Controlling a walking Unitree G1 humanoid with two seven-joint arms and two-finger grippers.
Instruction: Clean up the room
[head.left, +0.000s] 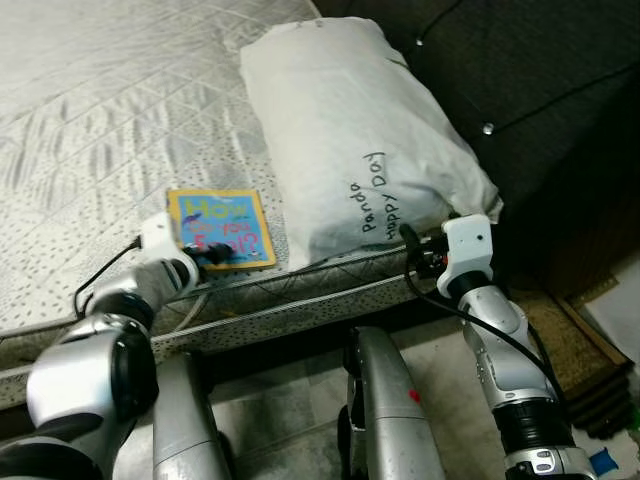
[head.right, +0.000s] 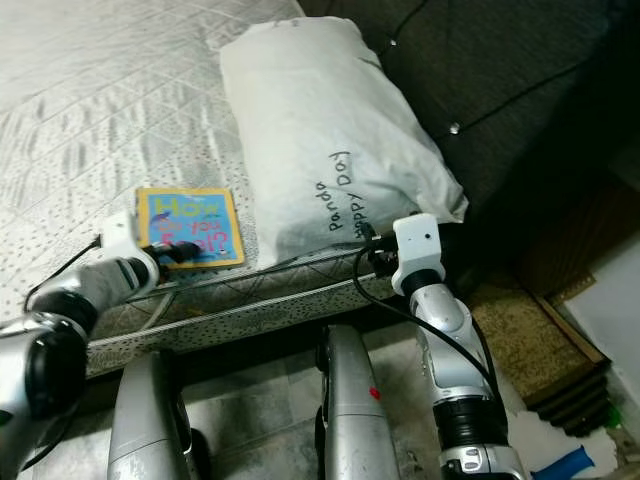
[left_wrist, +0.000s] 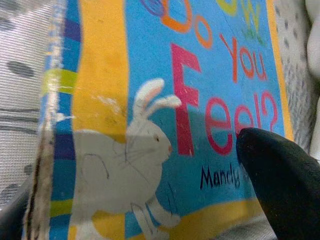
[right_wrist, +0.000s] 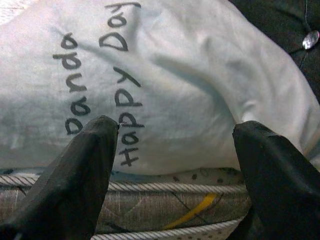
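Note:
A children's book (head.left: 220, 228) with a blue and yellow cover and a white rabbit lies flat near the mattress's front edge. My left gripper (head.left: 213, 256) is at the book's near edge, open. In the left wrist view one finger (left_wrist: 280, 185) hovers over the cover (left_wrist: 150, 100) and the other sits at the book's worn side edge. A white pillow (head.left: 350, 130) with black handwriting lies to the right of the book. My right gripper (head.left: 418, 250) is open and faces the pillow's near end (right_wrist: 190, 75), with fingertips (right_wrist: 100, 145) just short of it.
The grey patterned mattress (head.left: 100, 100) spreads to the left and back. A dark tufted headboard (head.left: 540, 90) stands behind the pillow on the right. A brown rug (head.left: 570, 335) lies on the floor at the right, with a blue object (head.right: 562, 465) near it.

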